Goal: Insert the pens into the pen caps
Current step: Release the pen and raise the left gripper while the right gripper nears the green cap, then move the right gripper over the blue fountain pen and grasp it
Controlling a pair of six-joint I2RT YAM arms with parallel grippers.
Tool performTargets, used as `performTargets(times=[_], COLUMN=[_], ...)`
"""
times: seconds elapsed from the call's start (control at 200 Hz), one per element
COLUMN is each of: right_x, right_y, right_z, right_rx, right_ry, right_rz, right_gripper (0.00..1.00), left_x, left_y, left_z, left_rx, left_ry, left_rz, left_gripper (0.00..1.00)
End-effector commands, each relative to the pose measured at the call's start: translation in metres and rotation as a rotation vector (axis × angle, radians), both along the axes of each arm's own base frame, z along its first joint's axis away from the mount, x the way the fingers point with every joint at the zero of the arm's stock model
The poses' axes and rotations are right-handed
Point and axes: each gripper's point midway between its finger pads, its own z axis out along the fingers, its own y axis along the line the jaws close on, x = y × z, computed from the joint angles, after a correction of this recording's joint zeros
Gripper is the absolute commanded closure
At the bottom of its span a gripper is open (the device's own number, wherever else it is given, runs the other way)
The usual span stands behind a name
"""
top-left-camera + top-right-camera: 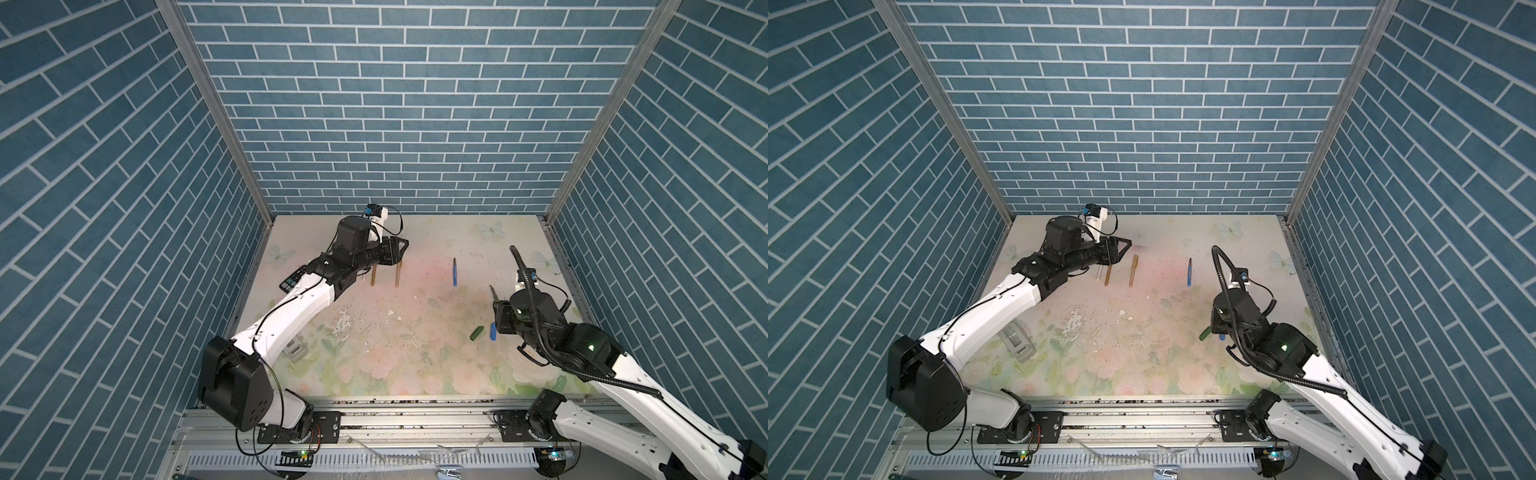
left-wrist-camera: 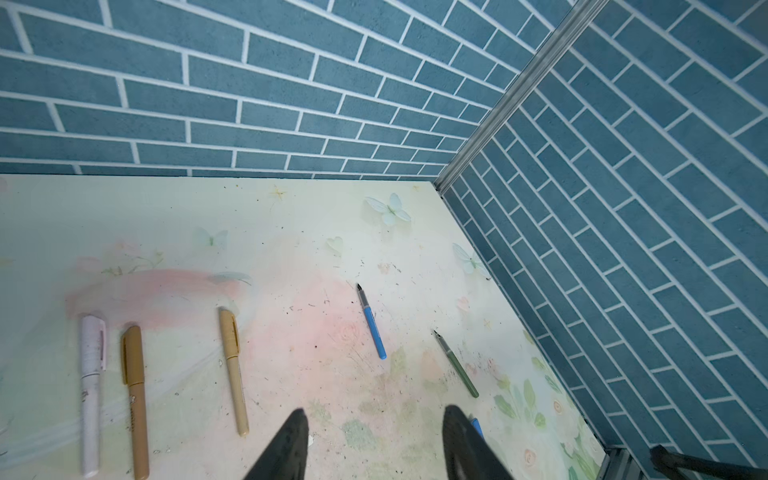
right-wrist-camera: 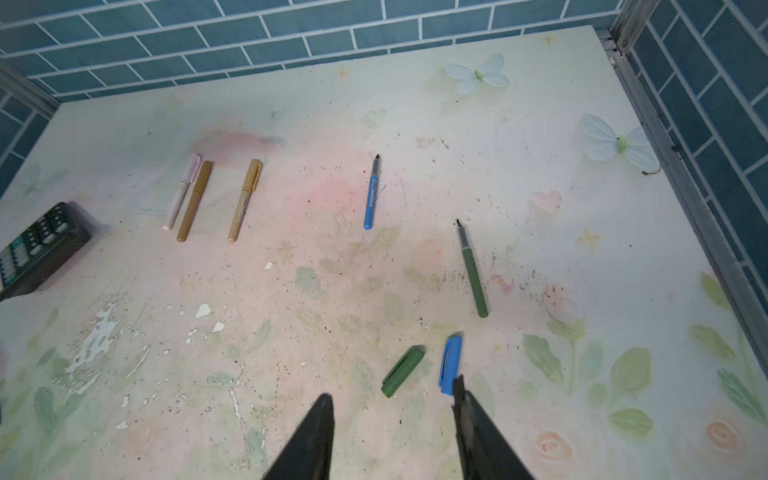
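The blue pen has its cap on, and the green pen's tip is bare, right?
Not quite. The blue pen has no cap: its dark tip is bare, and the blue cap lies loose beside the green cap. The green pen does have a bare tip. The right wrist view shows it.

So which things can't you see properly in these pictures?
Green pen: in a top view only its tip shows; the right arm covers the rest.
Pink pen: in a top view the left arm hides its capped end.
Calculator: cut off by the right wrist view's edge.
Blue pen cap: in the left wrist view the left gripper hides most of it.
Light gold pen: print too small to read.
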Motion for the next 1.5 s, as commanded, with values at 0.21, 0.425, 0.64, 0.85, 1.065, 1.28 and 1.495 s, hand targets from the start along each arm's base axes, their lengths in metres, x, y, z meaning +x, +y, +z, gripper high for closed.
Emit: performTargets(times=[0.21,0.425,0.64,0.85,1.065,1.28,1.495], right_x=[0.027,0.044,0.053,0.051,0.073,0.127,0.158], right_y=[0.024,0.04,0.051,0.045,0.052,0.067,0.072], right_z=[-0.026,-0.045,-0.045,-0.056,-0.062,-0.092,-0.111], right_rx=[0.083,0.105,0.133,0.097,0.052,0.04,-0.006], right_ry=[0.168,0.267,0.295,0.343,0.336,0.438,0.511], right_rz=[0.003,0.029,0.027,-0.005,0.011,0.053,0.103], right_gripper=[0.55,0.5,0.53,0.59,0.78,0.86,0.81], left_x=[0.01,0.009,0.012,0.011,0.007,0.0,-0.006], left_y=[-0.004,-0.001,0.005,0.007,0.001,-0.009,-0.017], left_z=[-0.026,-0.039,-0.039,-0.034,-0.03,-0.018,-0.005], left_rx=[-0.17,-0.223,-0.257,-0.273,-0.314,-0.339,-0.354], left_ry=[0.122,0.177,0.146,0.132,0.145,0.128,0.09], left_rz=[-0.01,0.008,0.039,0.038,0.018,-0.039,-0.094], left_gripper=[0.43,0.47,0.49,0.5,0.5,0.51,0.52])
